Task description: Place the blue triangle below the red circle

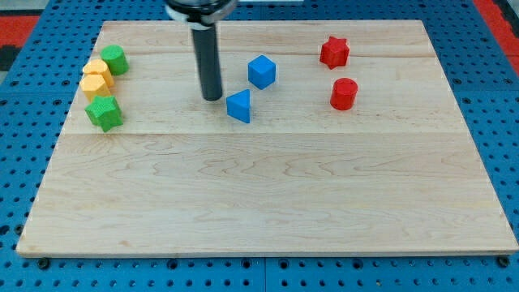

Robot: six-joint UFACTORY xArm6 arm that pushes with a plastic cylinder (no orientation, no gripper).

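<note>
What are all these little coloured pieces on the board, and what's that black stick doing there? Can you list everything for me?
blue triangle: one, blue, middle of the board's upper half
blue cube: one, blue, just up and right of the triangle
red circle: one, red, toward the view's right
red star: one, red, above the circle
green blocks: two, green, one at the far left top, one below the yellow pair
yellow blocks: two, yellow, touching, at the view's left
wooden board: one, pale wood, on a blue pegboard
my tip: one, dark rod end, just left of the blue triangle
</note>
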